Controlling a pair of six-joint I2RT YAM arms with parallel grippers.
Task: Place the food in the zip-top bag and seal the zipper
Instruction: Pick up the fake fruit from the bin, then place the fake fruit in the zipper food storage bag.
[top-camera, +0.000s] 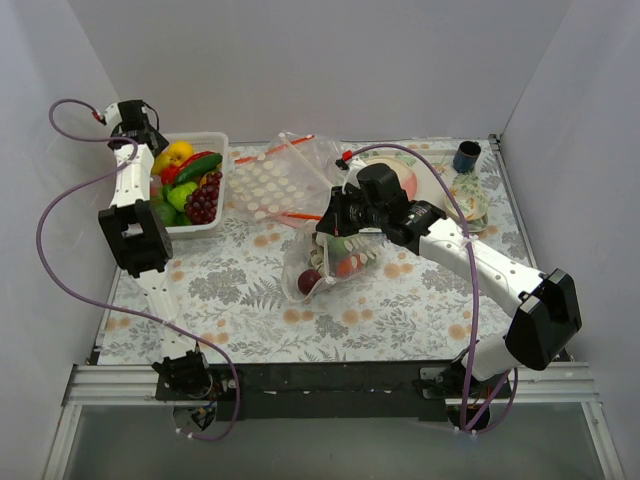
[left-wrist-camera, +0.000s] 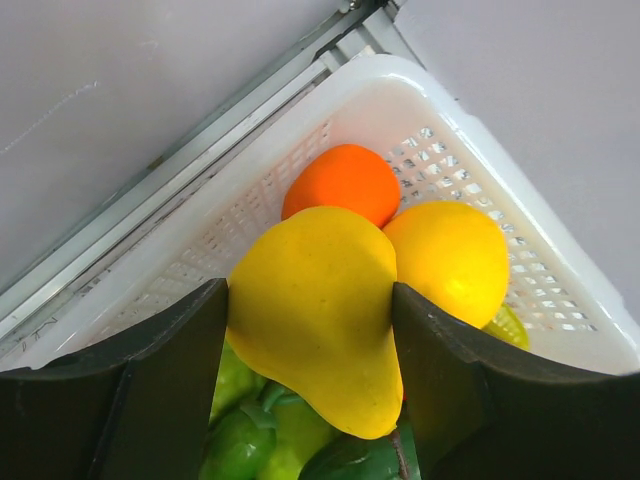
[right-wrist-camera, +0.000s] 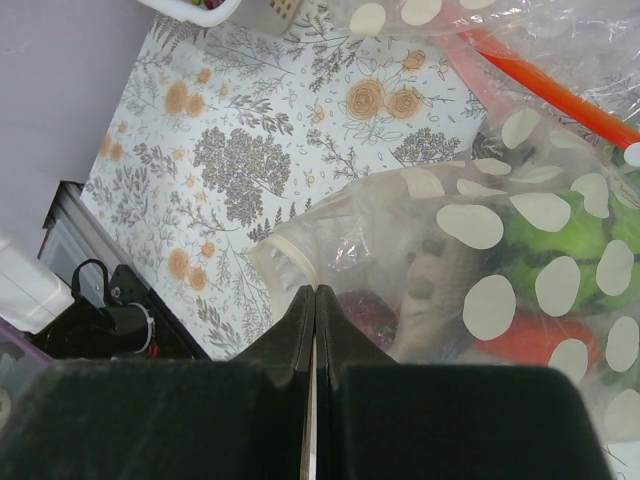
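Observation:
The white basket (top-camera: 216, 146) at the back left holds the food: purple grapes (top-camera: 204, 199), a red chilli, green pieces. My left gripper (top-camera: 150, 148) is over its far corner, its fingers (left-wrist-camera: 180, 350) pressed on both sides of a yellow pear (left-wrist-camera: 320, 250), beside an orange round (left-wrist-camera: 345, 180) and a yellow round (left-wrist-camera: 450, 255). My right gripper (top-camera: 335, 222) is shut on the edge of the zip-top bag (top-camera: 320, 255), holding it up. The bag (right-wrist-camera: 480, 250) contains a dark red round (right-wrist-camera: 370, 310), green and orange pieces and a grey fish. Its red zipper (right-wrist-camera: 540, 85) lies open.
A flat dotted sheet of plastic (top-camera: 265, 185) lies between the basket and the bag. A pale plate (top-camera: 415, 180), a dark blue cup (top-camera: 466, 156) and a clear container (top-camera: 472, 200) stand at the back right. White walls enclose the floral table.

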